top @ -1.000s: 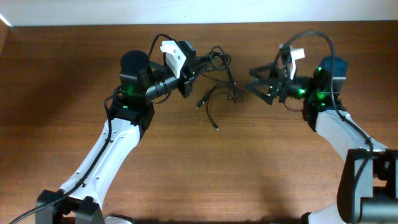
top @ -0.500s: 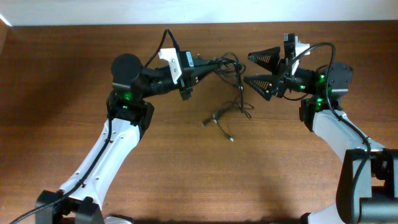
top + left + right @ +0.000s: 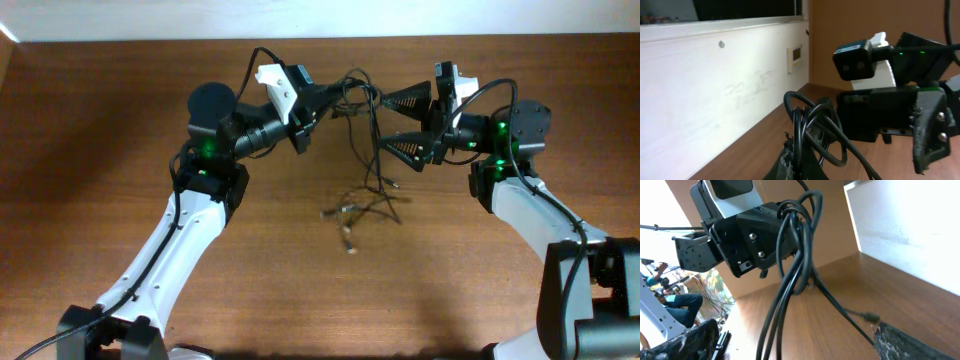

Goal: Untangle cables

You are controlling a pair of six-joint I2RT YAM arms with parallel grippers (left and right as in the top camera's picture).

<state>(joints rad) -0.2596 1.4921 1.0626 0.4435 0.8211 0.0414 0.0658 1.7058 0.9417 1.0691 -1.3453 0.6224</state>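
I'm pinching the cables [image 3: 378,165] in my left gripper [image 3: 338,95]; my right gripper [image 3: 388,122] is hanging spread wide beside them.

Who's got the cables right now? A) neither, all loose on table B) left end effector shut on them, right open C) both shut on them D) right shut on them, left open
B: the left end effector is shut on the cables, and the right end effector stands wide open beside them.

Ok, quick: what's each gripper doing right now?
Left gripper: closed, holding the bunch of thin black cables.
Right gripper: open wide, holding nothing.
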